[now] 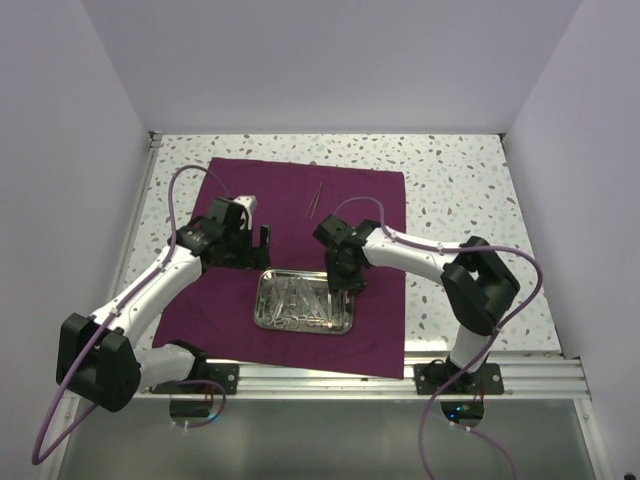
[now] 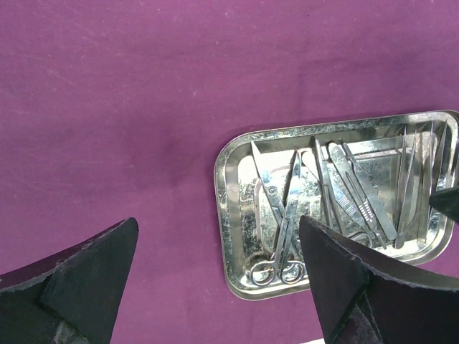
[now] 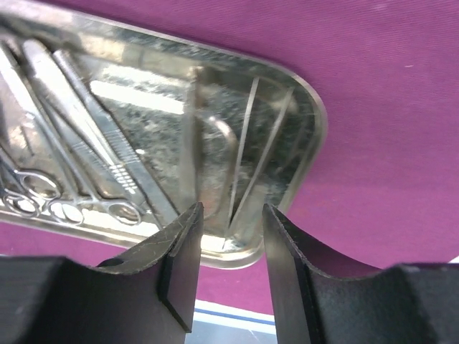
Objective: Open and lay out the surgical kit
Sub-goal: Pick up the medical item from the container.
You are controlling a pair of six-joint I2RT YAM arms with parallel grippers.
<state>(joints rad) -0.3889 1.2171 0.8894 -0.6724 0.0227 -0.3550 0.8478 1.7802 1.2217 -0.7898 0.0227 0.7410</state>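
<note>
So the cloth [image 1: 270, 185] is spread flat on the speckled bench [image 1: 470, 190], and the tray [image 1: 259, 305] sits on its near half, between the two arms.

The right pincer [image 1: 345, 283] is right down at the tray's right end. In its wrist view the fingers [image 3: 179, 265] are a little apart, not clamped on anything. A pair of tweezers [image 3: 251, 158] lies in that end of the tray [image 3: 315, 115], and its joined tip sits in the gap between the fingertips. I can't tell whether either finger touches it.

The left pincer [image 1: 262, 238] hangs over bare cloth [image 2: 143, 107] just off the tray's far-left corner. Its jaws are spread wide, with nothing between them. From its camera the tray [image 2: 222, 165] is ahead and to the right, partly behind the right-hand finger [image 2: 358, 287].

In the tray:
- ring-handled scissors [image 2: 283, 215] towards the left, with at least one more ring-handled tool crossed over them
- a couple of flat handles [image 2: 358, 193] lying at an angle in the middle
- the tweezers [image 2: 412, 186] along the right side

It's all loosely heaped, so an exact count isn't possible.

One more thin piece, the lone tweezers [image 1: 315, 199], lies by itself on the far half of the cloth, well apart from the tray and both pincers.
</note>
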